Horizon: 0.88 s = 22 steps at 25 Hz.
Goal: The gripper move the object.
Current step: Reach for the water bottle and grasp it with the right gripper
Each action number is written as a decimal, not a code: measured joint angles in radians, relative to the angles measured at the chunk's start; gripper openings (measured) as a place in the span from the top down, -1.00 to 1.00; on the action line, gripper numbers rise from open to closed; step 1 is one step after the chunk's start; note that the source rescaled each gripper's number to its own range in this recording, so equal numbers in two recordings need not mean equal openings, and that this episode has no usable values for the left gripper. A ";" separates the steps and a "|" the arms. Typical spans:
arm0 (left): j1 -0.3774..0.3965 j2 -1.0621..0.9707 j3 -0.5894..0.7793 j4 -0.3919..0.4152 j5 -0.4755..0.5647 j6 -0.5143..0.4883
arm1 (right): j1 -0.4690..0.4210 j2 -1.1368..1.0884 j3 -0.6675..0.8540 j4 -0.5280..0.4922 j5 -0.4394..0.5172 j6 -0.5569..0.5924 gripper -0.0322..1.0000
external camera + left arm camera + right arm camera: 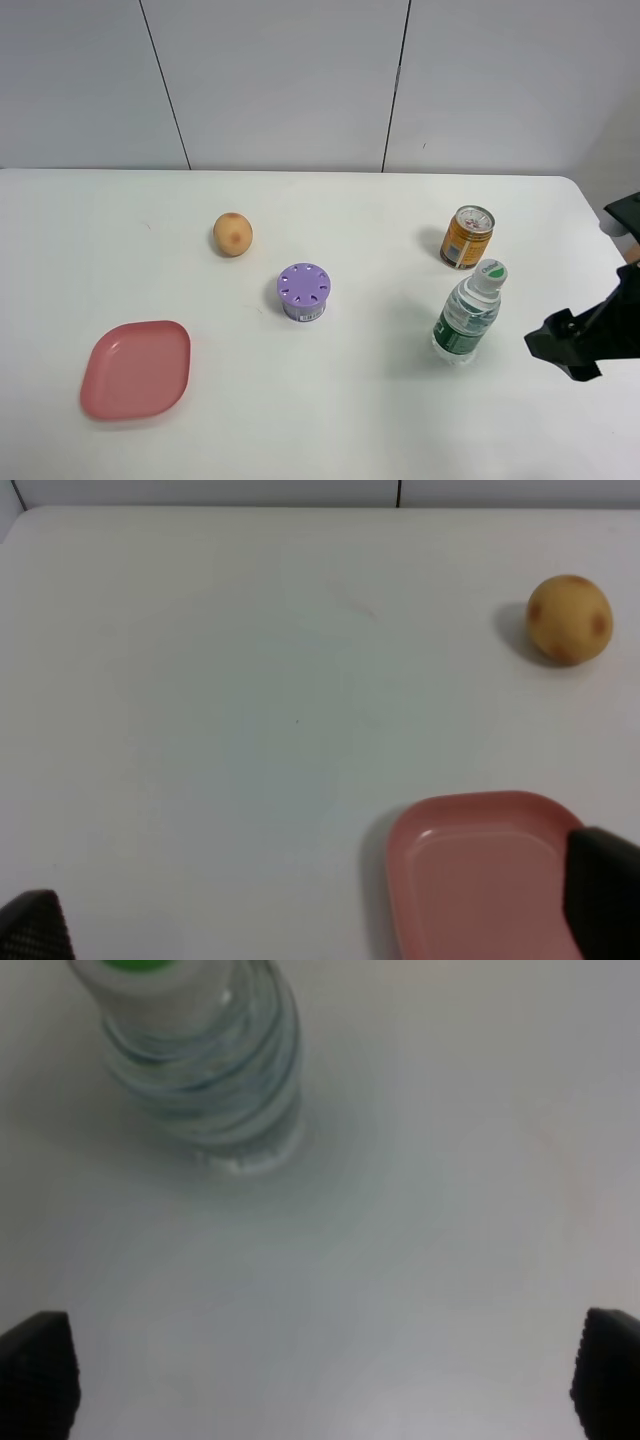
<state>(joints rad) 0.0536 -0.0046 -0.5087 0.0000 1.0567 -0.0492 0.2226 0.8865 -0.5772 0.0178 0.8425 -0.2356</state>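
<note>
The clear water bottle with a green label and white-green cap stands upright on the white table, right of centre. It also shows in the right wrist view, ahead of the fingers and apart from them. My right gripper is open and empty, low over the table just right of the bottle; its fingertips sit at the two lower corners of the right wrist view. My left gripper is open and empty; only its fingertips show, short of the pink plate. It is out of the exterior high view.
An orange drink can stands just behind the bottle. A purple round container sits mid-table, a yellow-brown ball-like fruit behind it to the left, and a pink plate at the front left. The table's right edge is near my right arm.
</note>
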 joint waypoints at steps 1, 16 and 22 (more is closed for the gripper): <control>0.000 0.000 0.000 0.000 0.000 0.000 | 0.000 0.000 0.000 0.000 0.000 0.000 -1.00; 0.000 0.000 0.000 0.000 0.000 0.000 | 0.031 0.048 0.099 -0.018 -0.304 -0.001 -1.00; 0.000 0.000 0.000 0.000 0.000 0.000 | 0.031 0.052 0.189 -0.018 -0.393 -0.001 -1.00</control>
<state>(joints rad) 0.0536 -0.0046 -0.5087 0.0000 1.0567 -0.0492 0.2536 0.9386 -0.3886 0.0000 0.4499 -0.2368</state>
